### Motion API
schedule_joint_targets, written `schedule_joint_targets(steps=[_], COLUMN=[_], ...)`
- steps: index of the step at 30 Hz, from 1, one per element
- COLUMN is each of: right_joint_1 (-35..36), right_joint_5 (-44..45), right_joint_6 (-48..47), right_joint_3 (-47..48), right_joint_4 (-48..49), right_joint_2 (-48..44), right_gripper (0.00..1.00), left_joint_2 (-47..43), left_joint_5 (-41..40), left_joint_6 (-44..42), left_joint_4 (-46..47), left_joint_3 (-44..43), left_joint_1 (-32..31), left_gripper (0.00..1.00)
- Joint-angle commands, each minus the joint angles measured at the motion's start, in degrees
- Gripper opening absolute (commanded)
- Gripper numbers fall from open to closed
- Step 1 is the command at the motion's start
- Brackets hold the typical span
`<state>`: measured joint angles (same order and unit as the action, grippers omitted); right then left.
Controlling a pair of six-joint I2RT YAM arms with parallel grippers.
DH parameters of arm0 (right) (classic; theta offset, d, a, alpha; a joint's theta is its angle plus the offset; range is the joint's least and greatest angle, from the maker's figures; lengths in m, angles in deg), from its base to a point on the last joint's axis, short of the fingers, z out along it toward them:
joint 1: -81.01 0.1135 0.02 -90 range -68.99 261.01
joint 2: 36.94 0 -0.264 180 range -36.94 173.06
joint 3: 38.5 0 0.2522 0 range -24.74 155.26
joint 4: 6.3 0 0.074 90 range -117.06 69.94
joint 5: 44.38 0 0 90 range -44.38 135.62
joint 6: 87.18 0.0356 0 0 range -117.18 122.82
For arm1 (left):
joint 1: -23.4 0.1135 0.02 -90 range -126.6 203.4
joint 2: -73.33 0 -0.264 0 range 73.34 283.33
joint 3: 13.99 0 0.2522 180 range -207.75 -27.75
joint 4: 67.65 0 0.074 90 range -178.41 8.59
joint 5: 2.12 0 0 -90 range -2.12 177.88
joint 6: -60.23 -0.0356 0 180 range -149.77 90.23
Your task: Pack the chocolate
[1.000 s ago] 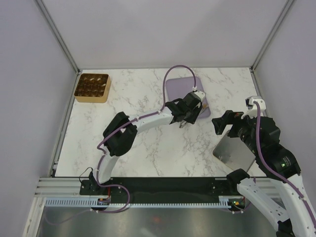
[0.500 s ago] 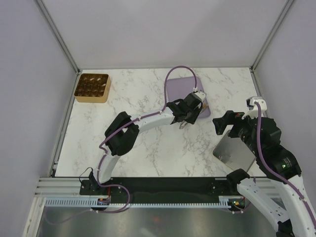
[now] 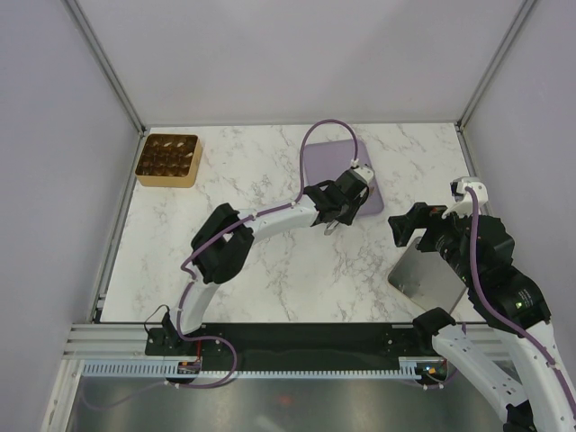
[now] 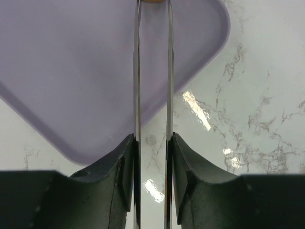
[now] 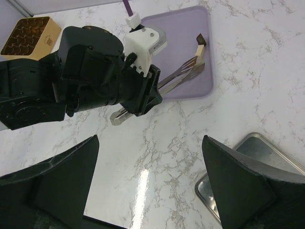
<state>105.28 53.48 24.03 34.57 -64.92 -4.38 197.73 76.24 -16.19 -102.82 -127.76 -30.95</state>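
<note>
My left gripper (image 3: 338, 210) is shut on a pair of metal tongs (image 5: 177, 78), whose arms run up the left wrist view (image 4: 137, 71) over the lilac tray (image 4: 71, 62). The tong tips reach one chocolate (image 5: 199, 46), a tan piece with a dark brown end, on the tray (image 5: 190, 28). A sliver of it shows between the tong tips (image 4: 153, 1). I cannot tell whether the tongs grip it. The golden-brown compartmented box (image 3: 167, 159) sits at the far left corner and is empty. My right gripper (image 5: 150, 140) is open and empty above the table.
A metal tray (image 3: 430, 279) lies at the near right under my right arm, its corner visible in the right wrist view (image 5: 267, 164). The left arm (image 3: 261, 220) stretches across the table's middle. Side walls close in the marble table.
The left gripper with the tongs has shifted very slightly over the lilac tray. The right gripper has drifted a little to the right. Nothing was taken or let go.
</note>
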Motion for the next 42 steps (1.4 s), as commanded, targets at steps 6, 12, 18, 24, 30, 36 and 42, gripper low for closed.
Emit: schedule_joint_targets(steps=[6,12,18,24,30,36,42], right_joint_1=[0.1,0.2,0.1,0.1,0.2,0.2,0.2], right_joint_5=[0.0,-0.4,-0.7,-1.4,-3.3,-3.6,-3.8], right_joint_6=[0.8,1.2,1.2,1.3,2.0,1.6,1.8], right_joint_3=[0.9,0.7,0.6,-0.3,-2.6,-3.8,-5.0], right_joint_4=[0.2,0.5,1.1,2.1,4.4,6.3,7.7], right_joint_2=[-0.8,-0.7,-0.5,-0.5,0.0,1.3,2.4], right_gripper=[0.98,0.98,0.98,0.98,0.98,0.98,0.98], left_joint_2=[-10.4,-15.8,-20.7,-27.4,-31.6,-29.1,-23.8], left_joint_5=[-5.4,-5.8,-4.1,-2.4,0.1,5.7,6.3], left_joint_6=[1.0,2.4,3.5,2.9,0.6,1.3,2.4], left_joint_4=[-4.5,-10.0,-17.5,-22.7,-24.7,-24.6,-24.5], left_joint_3=[3.4,3.7,0.7,1.5,4.6,4.4,1.4], left_joint_1=[-0.1,0.9,7.7,23.6,40.7,54.0,60.5], left_gripper=[0.39,0.38,0.38,0.36,0.36,0.36,0.36])
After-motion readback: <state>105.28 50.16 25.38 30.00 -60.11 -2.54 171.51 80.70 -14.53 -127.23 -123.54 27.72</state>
